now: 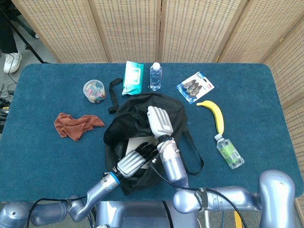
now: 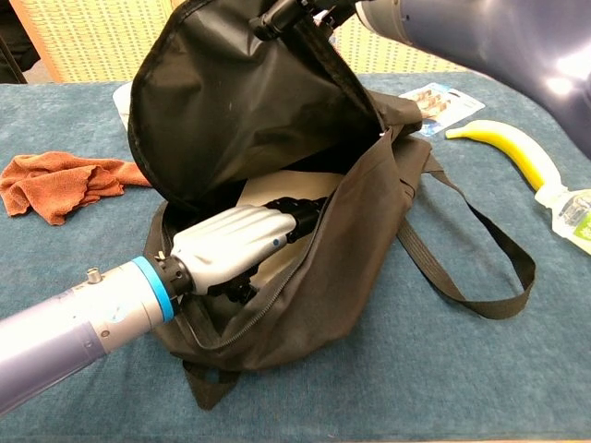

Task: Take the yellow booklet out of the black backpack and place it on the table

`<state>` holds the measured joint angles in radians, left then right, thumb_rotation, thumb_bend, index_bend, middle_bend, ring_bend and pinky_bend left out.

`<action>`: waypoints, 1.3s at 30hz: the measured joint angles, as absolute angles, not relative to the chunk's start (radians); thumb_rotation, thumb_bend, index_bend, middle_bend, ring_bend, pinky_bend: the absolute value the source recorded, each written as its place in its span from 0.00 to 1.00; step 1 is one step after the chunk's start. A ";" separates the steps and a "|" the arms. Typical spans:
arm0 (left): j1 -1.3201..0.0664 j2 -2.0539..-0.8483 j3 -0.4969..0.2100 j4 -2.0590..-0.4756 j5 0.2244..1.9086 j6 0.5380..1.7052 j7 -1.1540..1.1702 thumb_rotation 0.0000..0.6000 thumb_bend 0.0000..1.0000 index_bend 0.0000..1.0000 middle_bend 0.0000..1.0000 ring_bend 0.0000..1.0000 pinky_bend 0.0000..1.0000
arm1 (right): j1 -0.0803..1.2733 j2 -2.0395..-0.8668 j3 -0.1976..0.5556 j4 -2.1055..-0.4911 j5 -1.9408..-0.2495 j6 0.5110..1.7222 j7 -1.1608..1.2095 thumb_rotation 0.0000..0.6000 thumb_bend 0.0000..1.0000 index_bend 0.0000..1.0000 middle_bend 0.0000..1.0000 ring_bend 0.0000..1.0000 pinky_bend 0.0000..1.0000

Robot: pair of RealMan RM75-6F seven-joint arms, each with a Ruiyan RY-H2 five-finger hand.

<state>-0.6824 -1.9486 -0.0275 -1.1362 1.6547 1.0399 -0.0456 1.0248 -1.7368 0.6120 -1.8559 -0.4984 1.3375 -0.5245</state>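
Observation:
The black backpack [image 1: 122, 127] lies open in the middle of the blue table, opening toward me. My right hand [image 1: 159, 122] grips its top flap [image 2: 231, 101] and holds it raised; in the chest view that hand's dark fingers [image 2: 294, 11] and the arm show at the top edge. My left hand [image 1: 133, 161] reaches into the opening, its fingers [image 2: 297, 209] lying flat on the pale booklet [image 2: 277, 185] inside. The booklet [image 1: 136, 142] shows as a light sheet, mostly hidden by the hand and the bag wall. Whether the thumb is under it is hidden.
An orange cloth [image 1: 76, 124] lies left of the bag. Behind it are a tub of clips [image 1: 94, 90], a wipes pack [image 1: 133, 77] and a water bottle [image 1: 156, 76]. A blister pack [image 1: 195, 87], a banana [image 1: 213, 114] and a small green bottle [image 1: 229, 151] lie right. A strap [image 2: 480, 268] loops right.

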 measured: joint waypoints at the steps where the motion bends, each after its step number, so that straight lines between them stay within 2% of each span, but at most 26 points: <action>1: -0.684 -1.953 -0.028 -1.130 1.653 1.041 -0.045 1.00 0.52 0.05 0.00 0.00 0.00 | 1.025 -1.735 0.612 -1.857 -0.498 1.338 -0.523 1.00 0.78 0.71 0.70 0.55 0.59; 5: -0.687 -1.970 -0.029 -1.106 1.650 1.049 -0.044 1.00 0.52 0.20 0.03 0.01 0.07 | 1.024 -1.727 0.613 -1.860 -0.496 1.340 -0.519 1.00 0.78 0.71 0.70 0.55 0.59; 7: -0.687 -1.980 -0.030 -1.093 1.651 1.060 -0.043 1.00 0.52 0.33 0.12 0.07 0.14 | 1.024 -1.723 0.613 -1.861 -0.495 1.341 -0.517 1.00 0.78 0.71 0.70 0.55 0.59; 9: -0.687 -1.989 -0.032 -1.079 1.651 1.072 -0.043 1.00 0.52 0.51 0.28 0.19 0.26 | 1.023 -1.721 0.613 -1.860 -0.494 1.341 -0.514 1.00 0.78 0.71 0.70 0.55 0.59; 11: -0.685 -1.999 -0.035 -1.063 1.652 1.090 -0.041 1.00 0.52 0.63 0.39 0.28 0.36 | 1.023 -1.717 0.613 -1.859 -0.494 1.340 -0.510 1.00 0.78 0.71 0.70 0.55 0.59; 13: -0.682 -2.010 -0.037 -1.046 1.656 1.114 -0.042 1.00 0.52 0.71 0.46 0.35 0.44 | 1.022 -1.714 0.612 -1.857 -0.495 1.340 -0.506 1.00 0.78 0.71 0.70 0.55 0.59; 17: -0.677 -2.031 -0.040 -1.005 1.668 1.166 -0.059 1.00 0.53 0.76 0.52 0.41 0.53 | 1.019 -1.707 0.613 -1.849 -0.493 1.336 -0.496 1.00 0.78 0.71 0.70 0.55 0.59; 23: -0.676 -2.045 -0.041 -0.966 1.684 1.215 -0.095 1.00 0.53 0.80 0.56 0.44 0.56 | 1.014 -1.694 0.614 -1.837 -0.489 1.326 -0.482 1.00 0.78 0.71 0.70 0.55 0.59; 27: -0.674 -2.013 -0.040 -0.991 1.691 1.241 -0.106 1.00 0.53 0.82 0.58 0.47 0.57 | 1.010 -1.676 0.615 -1.822 -0.490 1.316 -0.478 1.00 0.78 0.71 0.70 0.55 0.59; 33: -0.662 -1.883 -0.038 -1.144 1.708 1.300 -0.134 1.00 0.52 0.85 0.61 0.50 0.60 | 0.982 -1.636 0.611 -1.787 -0.477 1.284 -0.445 1.00 0.78 0.71 0.70 0.55 0.59; 39: -0.644 -1.695 -0.044 -1.350 1.708 1.338 -0.154 1.00 0.52 0.85 0.62 0.51 0.60 | 0.958 -1.612 0.600 -1.754 -0.469 1.262 -0.414 1.00 0.78 0.71 0.70 0.55 0.59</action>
